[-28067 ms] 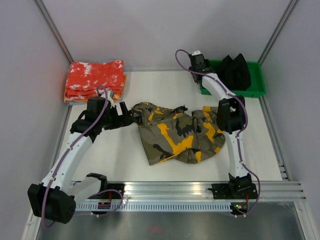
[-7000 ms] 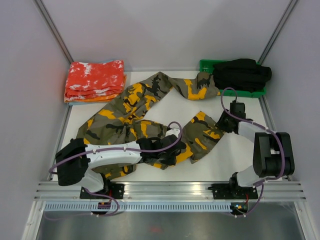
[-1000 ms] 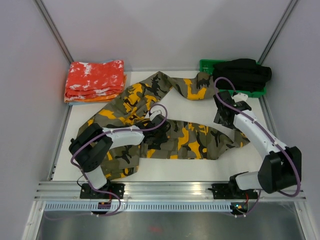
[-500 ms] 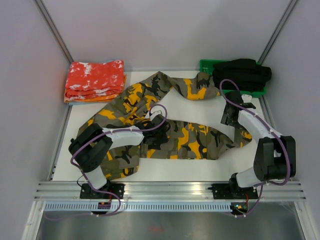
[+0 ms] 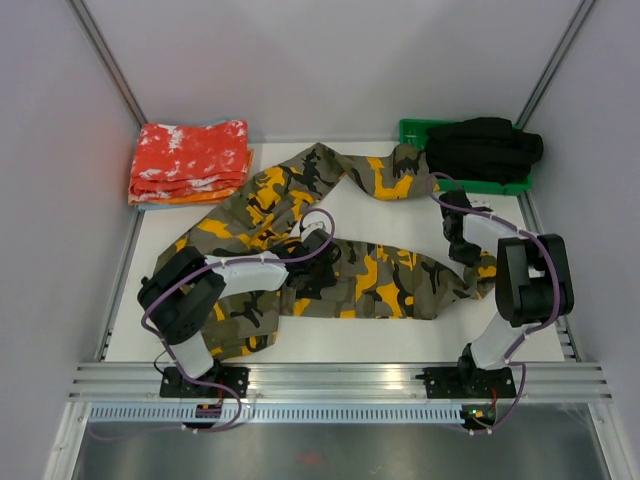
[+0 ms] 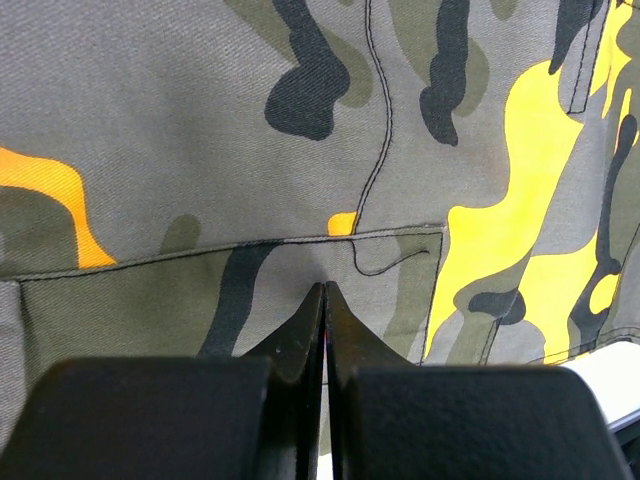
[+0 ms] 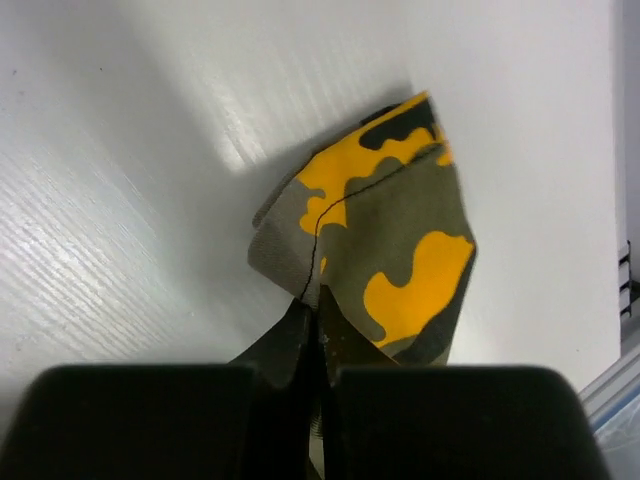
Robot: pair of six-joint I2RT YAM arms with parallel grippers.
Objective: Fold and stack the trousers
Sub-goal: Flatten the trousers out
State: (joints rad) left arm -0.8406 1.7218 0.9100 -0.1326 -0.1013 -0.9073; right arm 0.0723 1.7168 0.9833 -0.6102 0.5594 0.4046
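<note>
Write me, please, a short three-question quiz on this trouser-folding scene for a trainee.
1. True or false: the right pincer is shut on a corner of the trousers.
2. What lies in the green tray? A) a black garment; B) a yellow box; C) a cup.
3. Fill in: the red-orange folded cloths lie at the far ____ corner of the table.

Key: 1 true; 2 A; 3 left.
</note>
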